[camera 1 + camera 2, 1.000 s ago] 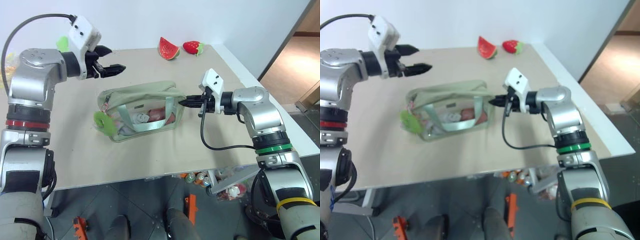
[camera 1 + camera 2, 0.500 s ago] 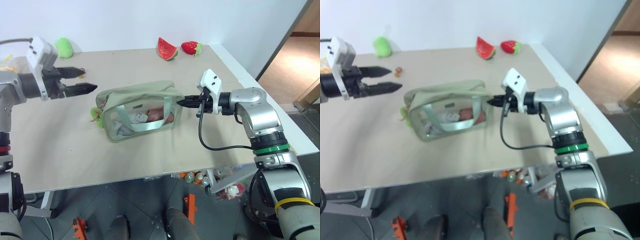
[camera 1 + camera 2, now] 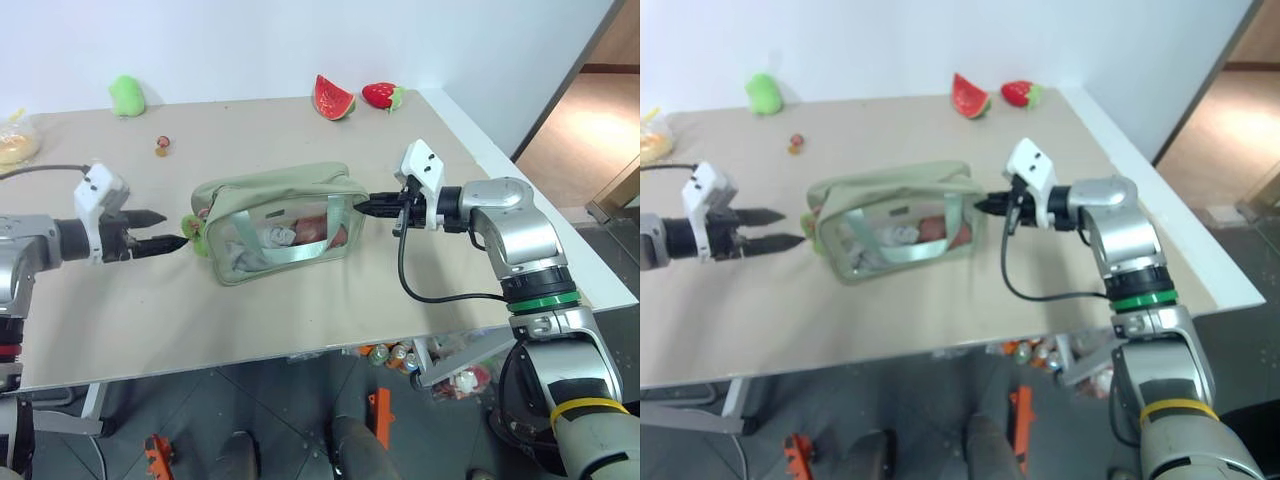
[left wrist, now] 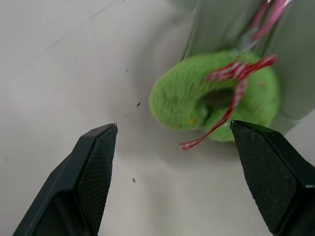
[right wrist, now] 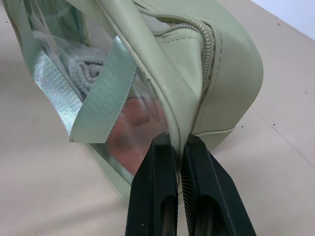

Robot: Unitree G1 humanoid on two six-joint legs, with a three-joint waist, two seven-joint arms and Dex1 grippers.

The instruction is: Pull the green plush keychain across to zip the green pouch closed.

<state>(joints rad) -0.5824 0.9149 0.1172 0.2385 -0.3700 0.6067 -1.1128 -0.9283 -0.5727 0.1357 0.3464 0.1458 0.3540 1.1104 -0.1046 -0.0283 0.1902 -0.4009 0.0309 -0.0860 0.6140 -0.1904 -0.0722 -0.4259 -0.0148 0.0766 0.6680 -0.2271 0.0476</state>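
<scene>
The left gripper (image 3: 170,231) is standing with its two black fingers spread wide and nothing between them, low over the table (image 3: 300,330) and pointing at the green plush keychain (image 4: 216,96), which is lying on the tabletop against the left end of the green pouch (image 3: 280,222), apart from both fingertips. To do this step well, the gripper needs to be sliding forward until the fuzzy body sits between the pads, not just the red cord, then closing firmly on it so the pull runs straight along the zipper line at the top of the pouch. The right gripper (image 3: 366,205) is clenched on the seam at the pouch's right end, and it looks well placed for anchoring the bag against that pull. Farther back, a watermelon slice (image 3: 336,96), a strawberry (image 3: 384,95) and a light-green plush toy (image 3: 125,94) are sitting near the table's rear edge, well clear of the work.
</scene>
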